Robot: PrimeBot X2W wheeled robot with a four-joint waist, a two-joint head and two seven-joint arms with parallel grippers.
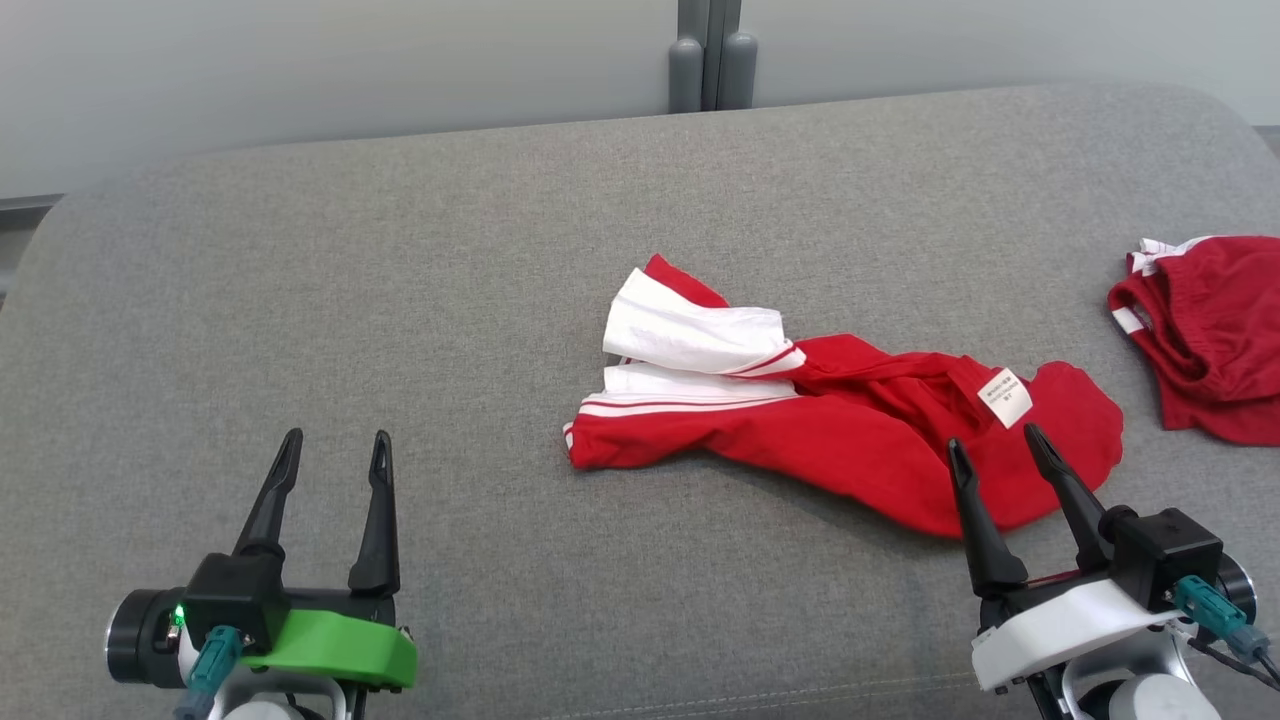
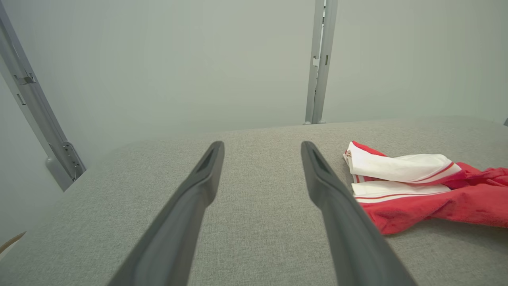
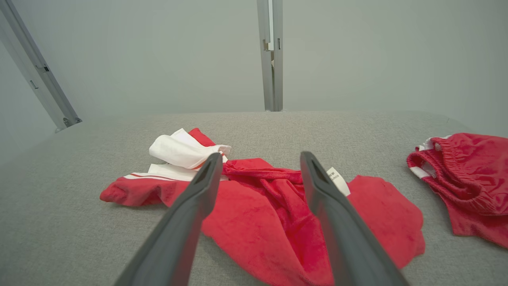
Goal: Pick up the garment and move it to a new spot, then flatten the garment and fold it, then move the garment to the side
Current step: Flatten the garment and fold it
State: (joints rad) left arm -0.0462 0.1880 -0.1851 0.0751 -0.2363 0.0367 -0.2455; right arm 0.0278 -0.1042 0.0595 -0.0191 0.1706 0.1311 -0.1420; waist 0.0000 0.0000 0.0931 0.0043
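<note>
Two tools are shown released. The left tool [image 1: 337, 435] is held clear of the garment [image 1: 800, 430]; the right tool [image 1: 993, 436] is poised over its near edge.

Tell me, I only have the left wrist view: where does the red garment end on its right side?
Observer: The garment ends in a rounded red lobe, well short of the head view's right edge.
Operator: Anything lying beyond it?
Observer: Yes, a second garment, red with white trim, lies apart from it at that right edge.
Operator: And the right end effector?
Observer: The right end effector is open and holds nothing. Its tips point at the garment's right part, just below a white label.
</note>
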